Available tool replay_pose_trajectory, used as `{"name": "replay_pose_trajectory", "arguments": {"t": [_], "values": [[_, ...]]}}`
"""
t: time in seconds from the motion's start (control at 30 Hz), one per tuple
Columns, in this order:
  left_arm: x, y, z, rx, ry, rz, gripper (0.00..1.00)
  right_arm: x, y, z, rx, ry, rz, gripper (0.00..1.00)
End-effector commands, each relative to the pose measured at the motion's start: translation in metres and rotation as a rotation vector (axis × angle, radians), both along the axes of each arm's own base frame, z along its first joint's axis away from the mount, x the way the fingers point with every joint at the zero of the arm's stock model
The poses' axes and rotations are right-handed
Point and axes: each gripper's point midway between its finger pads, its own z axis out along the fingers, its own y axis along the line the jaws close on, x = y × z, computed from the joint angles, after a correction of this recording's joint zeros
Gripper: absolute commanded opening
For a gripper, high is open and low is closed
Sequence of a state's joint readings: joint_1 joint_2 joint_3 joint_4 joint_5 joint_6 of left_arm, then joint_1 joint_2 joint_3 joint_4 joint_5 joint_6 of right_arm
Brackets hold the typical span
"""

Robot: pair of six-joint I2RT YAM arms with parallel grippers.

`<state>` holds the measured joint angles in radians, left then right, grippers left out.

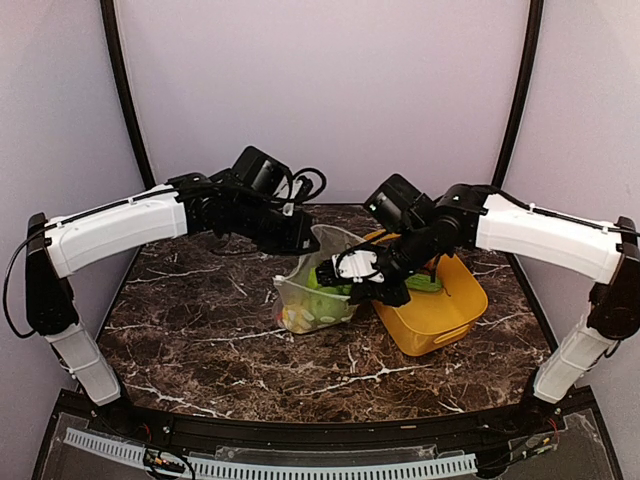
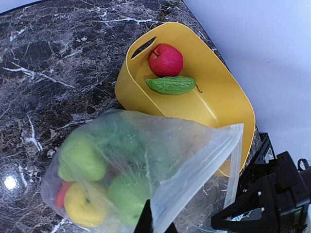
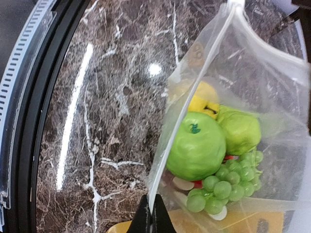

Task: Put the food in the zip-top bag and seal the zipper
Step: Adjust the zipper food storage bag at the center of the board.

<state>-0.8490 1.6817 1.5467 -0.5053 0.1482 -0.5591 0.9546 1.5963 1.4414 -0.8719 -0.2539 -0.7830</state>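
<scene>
Two pincers hold the open zip-top bag (image 1: 312, 292) on the marble table (image 1: 200, 330): right gripper (image 3: 153, 216) and left gripper (image 2: 155, 221) are both clamped on its rim. Inside lie a green apple (image 3: 196, 145), grapes (image 3: 223, 187) and a lemon (image 3: 204, 99). Beyond, the yellow basket (image 2: 214, 104) holds a red apple (image 2: 165, 59) and a cucumber (image 2: 171, 85).

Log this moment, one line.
left pincer: shut on zip-top bag rim | right pincer: shut on bag rim | basket: holds red fruit, cucumber | bag mouth: open

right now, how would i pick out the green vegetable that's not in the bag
On the dark marble table, look for the yellow basket beside the clear bag. Two pieces lie in it near its handle slot: yours is the long, bumpy green vegetable, not the round red fruit next to it.
</scene>
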Motion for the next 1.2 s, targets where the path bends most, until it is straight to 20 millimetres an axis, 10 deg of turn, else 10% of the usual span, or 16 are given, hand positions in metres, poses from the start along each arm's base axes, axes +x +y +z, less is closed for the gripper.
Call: {"name": "replay_pose_trajectory", "arguments": {"t": [0.0,0.2,0.5,0.9,1.17], "values": [[-0.018,0.024,0.019,0.162,-0.037,-0.133,0.01,-0.008,0.018,0.064,0.173,-0.029,0.038,0.00],[-0.026,0.022,0.034,0.099,-0.056,-0.163,0.01,-0.005,0.026,0.032,0.101,0.012,0.041,0.00],[-0.023,0.044,-0.013,0.299,-0.010,-0.153,0.02,-0.010,0.030,0.024,0.083,0.063,0.048,0.01],[-0.034,0.070,0.002,0.357,0.029,-0.086,0.30,-0.011,0.034,0.028,0.088,0.068,0.041,0.02],[-0.043,0.085,0.003,0.388,0.059,-0.066,0.17,-0.009,0.038,0.029,0.089,0.066,0.039,0.02]]}}
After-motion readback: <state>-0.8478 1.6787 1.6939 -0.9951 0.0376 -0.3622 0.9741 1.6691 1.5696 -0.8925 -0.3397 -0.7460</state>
